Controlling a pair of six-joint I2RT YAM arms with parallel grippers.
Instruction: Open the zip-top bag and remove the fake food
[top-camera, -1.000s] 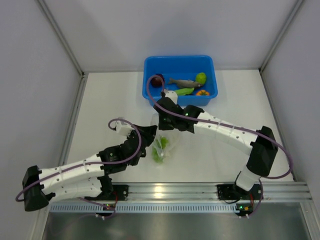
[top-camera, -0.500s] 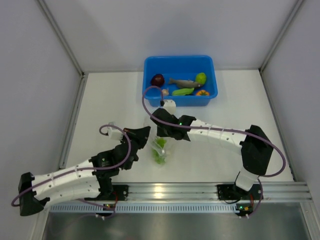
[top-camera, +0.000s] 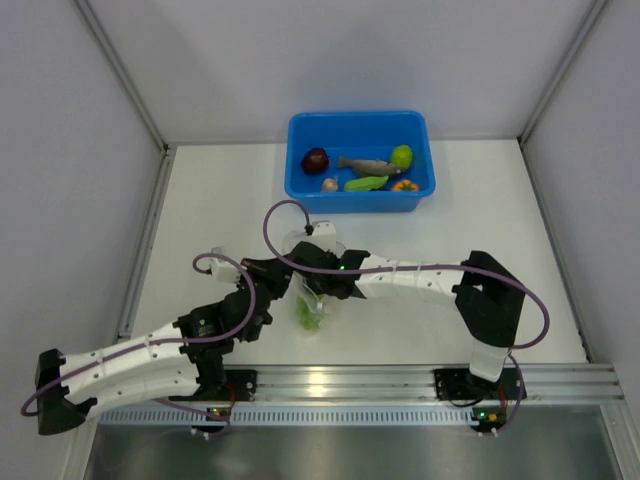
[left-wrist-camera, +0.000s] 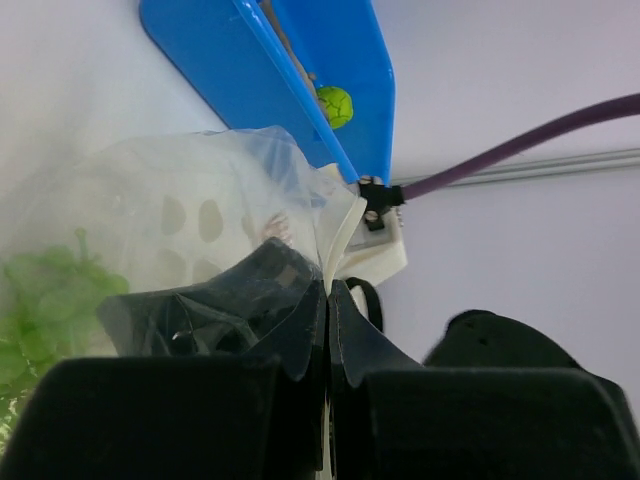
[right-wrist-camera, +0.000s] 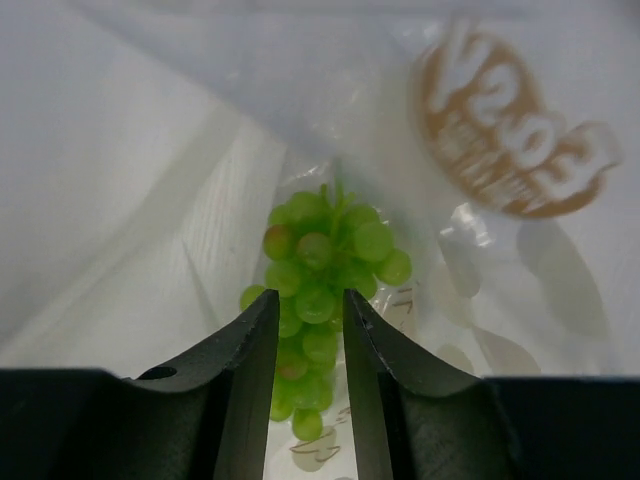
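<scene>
Right wrist view: right jaws slightly spread inside zip-top bag (right-wrist-camera: 510, 140), green grapes (right-wrist-camera: 325, 270) just ahead. Left jaws pressed together on bag rim. Bag at desk centre, toward near edge. Tip: hold rim taut, reach deeper, straddle bunch, avoid pinching film.

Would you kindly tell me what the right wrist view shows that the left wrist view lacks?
Only right wrist: a brown printed logo on the zip-top bag, and the right gripper, jaws parted. Only left wrist: the left gripper shut on the bag's edge, the blue bin, a lime ball inside. Both: the bag holding green grapes.
</scene>
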